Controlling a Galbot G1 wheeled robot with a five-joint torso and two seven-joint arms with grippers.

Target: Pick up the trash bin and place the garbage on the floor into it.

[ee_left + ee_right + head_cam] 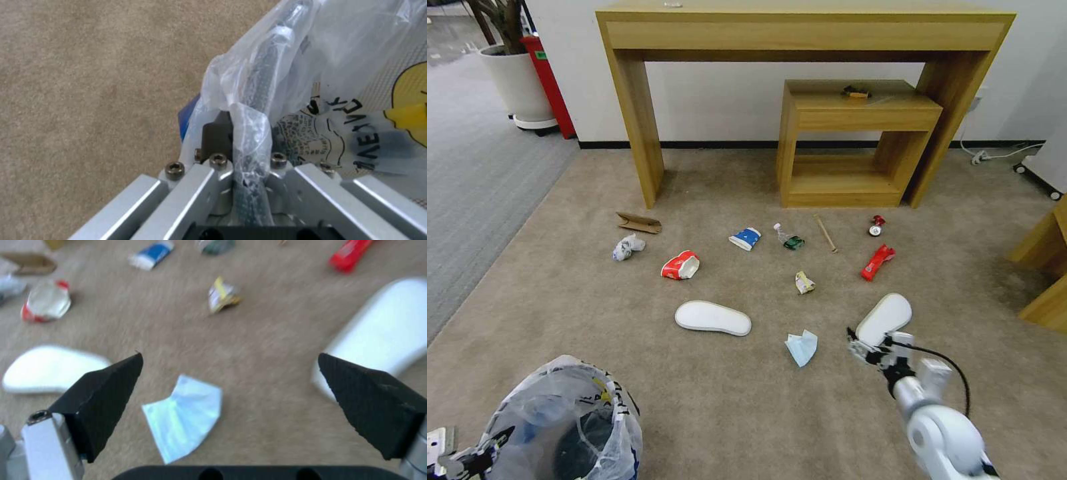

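Beige carpet floor (pixel 747 413) carries all task items, with a wooden tabletop (pixel 800 17) against the wall behind.

1. Bin (pixel 570 427): held at the robot's left, lined with a crinkly bag. The left end effector (pixel 242 166) is clenched on the bin's rim and bag.
2. Garbage, nearest first: blue mask (pixel 802 347), two white insoles (pixel 712 317) and (pixel 884 319), a yellow scrap (pixel 804 282), red-white cup (pixel 680 266), red wrapper (pixel 878 261), crumpled paper (pixel 627 247), blue carton (pixel 746 238), small bottle (pixel 788 237), stick (pixel 825 233), red can (pixel 876 226), cardboard (pixel 639 223).
3. Right end effector (pixel 864 353): fingers spread wide, empty, hovering above the carpet between the mask and the right insole (the wrist view places the mask between the fingertips).

Step in hand, as judged: bin secured; first pick pending. The next move calls for lowering onto the mask and closing on its thin, limp fabric.

Markings: black lettering on the bin rim shows through the bag but cannot be read with certainty.
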